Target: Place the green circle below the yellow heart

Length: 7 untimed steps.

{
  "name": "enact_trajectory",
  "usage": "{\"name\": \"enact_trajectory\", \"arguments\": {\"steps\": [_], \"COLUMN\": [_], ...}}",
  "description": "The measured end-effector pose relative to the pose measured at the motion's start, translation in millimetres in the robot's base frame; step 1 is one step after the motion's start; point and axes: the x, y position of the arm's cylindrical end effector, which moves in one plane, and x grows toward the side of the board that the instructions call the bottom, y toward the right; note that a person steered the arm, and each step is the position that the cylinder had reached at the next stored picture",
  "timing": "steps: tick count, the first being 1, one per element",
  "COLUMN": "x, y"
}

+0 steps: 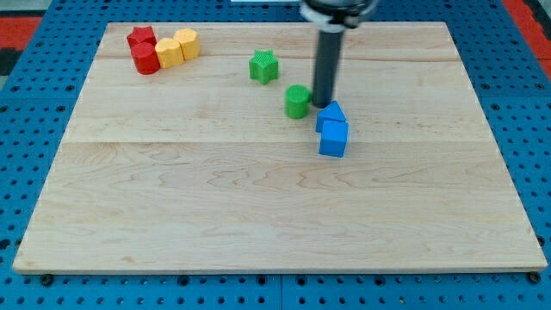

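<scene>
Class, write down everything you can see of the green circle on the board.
The green circle is a short, solid-looking cylinder in plain bright green, standing upright on the pale wooden board, a little above the view's centre. My tip sits right beside it on the view's right, seemingly touching or nearly so. A green star lies apart, up-left; two blue blocks sit just right and below, not touching it.

light: bright, even overhead | shadows: short, soft under blocks | glare: none | focus: slightly soft overall, low resolution
</scene>
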Motion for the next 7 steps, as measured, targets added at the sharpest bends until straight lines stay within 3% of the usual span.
{"name": "enact_trajectory", "arguments": {"steps": [2,4,5,6,7], "x": [-31,-11,-33,-50,-45], "y": [-103,-207,-194,-128,-112]}}
